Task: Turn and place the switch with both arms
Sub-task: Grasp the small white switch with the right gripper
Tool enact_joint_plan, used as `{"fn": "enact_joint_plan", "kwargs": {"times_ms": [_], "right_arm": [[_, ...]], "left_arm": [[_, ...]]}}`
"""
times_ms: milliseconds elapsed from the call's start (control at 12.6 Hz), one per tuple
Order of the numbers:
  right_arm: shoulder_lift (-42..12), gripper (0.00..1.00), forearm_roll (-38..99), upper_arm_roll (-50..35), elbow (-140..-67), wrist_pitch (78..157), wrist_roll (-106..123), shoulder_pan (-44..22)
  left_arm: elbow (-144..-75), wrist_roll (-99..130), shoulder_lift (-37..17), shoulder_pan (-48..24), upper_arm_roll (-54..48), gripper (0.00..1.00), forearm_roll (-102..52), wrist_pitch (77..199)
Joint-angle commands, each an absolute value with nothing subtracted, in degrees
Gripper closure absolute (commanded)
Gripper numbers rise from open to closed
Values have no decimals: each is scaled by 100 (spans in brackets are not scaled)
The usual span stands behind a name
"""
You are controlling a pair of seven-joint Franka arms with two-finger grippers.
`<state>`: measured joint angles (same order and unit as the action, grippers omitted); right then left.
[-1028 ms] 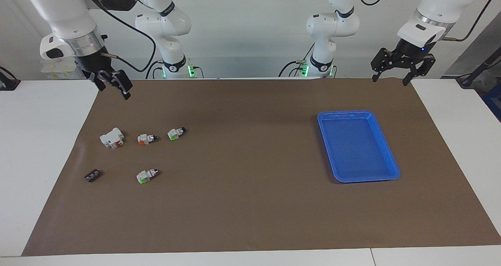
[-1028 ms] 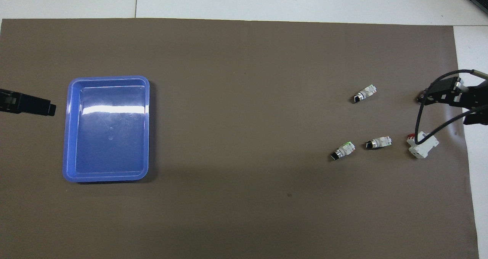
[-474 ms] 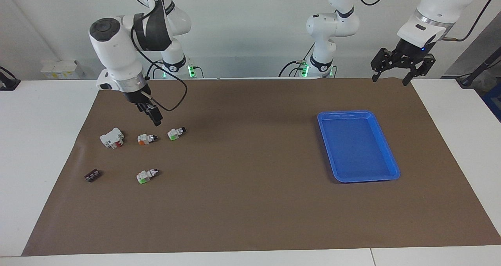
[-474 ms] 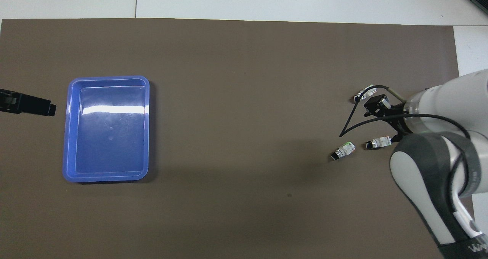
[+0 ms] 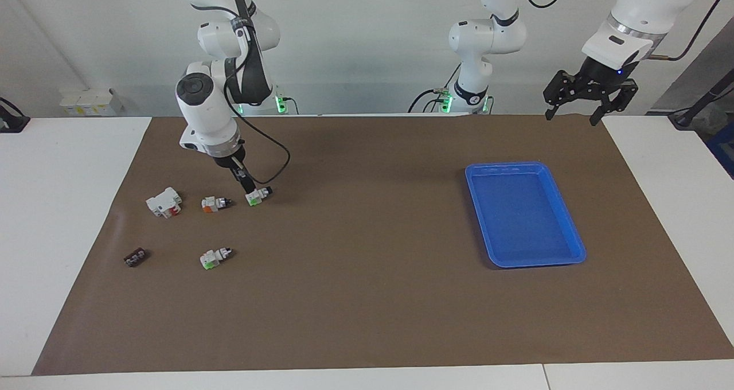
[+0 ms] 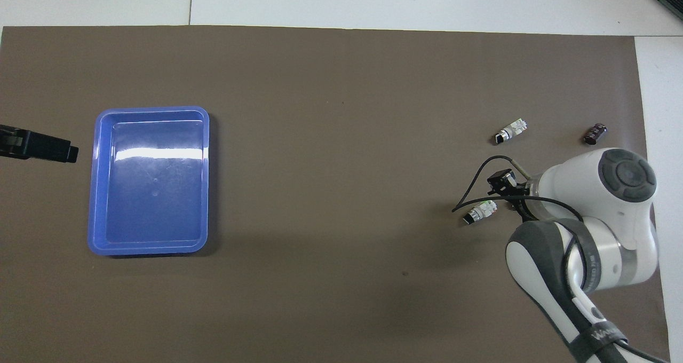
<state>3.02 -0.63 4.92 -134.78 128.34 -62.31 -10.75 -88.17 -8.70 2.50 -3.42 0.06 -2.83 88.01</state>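
The switch [image 5: 258, 195], white with a light-green end and a black knob, lies on the brown mat toward the right arm's end of the table. It also shows in the overhead view as the switch [image 6: 480, 212]. My right gripper [image 5: 248, 188] has come low, still above the switch's green end, open with nothing between its fingers. From overhead the right gripper [image 6: 500, 182] sits beside the switch. My left gripper [image 5: 573, 112] waits open above the mat's edge at the left arm's end, only the tip of the left gripper [image 6: 69, 152] showing overhead.
A blue tray [image 5: 504, 166] [image 6: 152, 109] stands empty toward the left arm's end. Near the switch lie an orange-ended switch [image 5: 215, 203], a white block with red marks [image 5: 164, 202], a second green-ended switch [image 5: 215, 257] [image 6: 511, 132] and a small dark part [image 5: 135, 257] [image 6: 594, 133].
My right arm has swung in from the mat's corner and come down toward the green-ended switch. The left arm and all the parts have stayed put.
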Motion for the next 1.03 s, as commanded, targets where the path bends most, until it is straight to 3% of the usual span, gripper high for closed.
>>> {"fn": "enact_joint_plan", "kwargs": {"times_ms": [0, 712, 870, 949], "right_arm": [[291, 1, 44, 457, -13974, 13446, -6389, -1002], [-141, 1, 378, 457, -13992, 14335, -6882, -1072], [-141, 19, 378, 448, -14010, 14317, -6899, -1072], [-202, 40, 378, 448, -14027, 14317, -6908, -1064]], "left_arm": [[-8965, -844, 378, -325, 9, 0, -264, 8772], [-9009, -896, 413, -229, 9, 0, -255, 8745], [-9026, -888, 413, -220, 17, 0, -264, 8754], [-9026, -879, 413, -220, 18, 0, -264, 8763]]}}
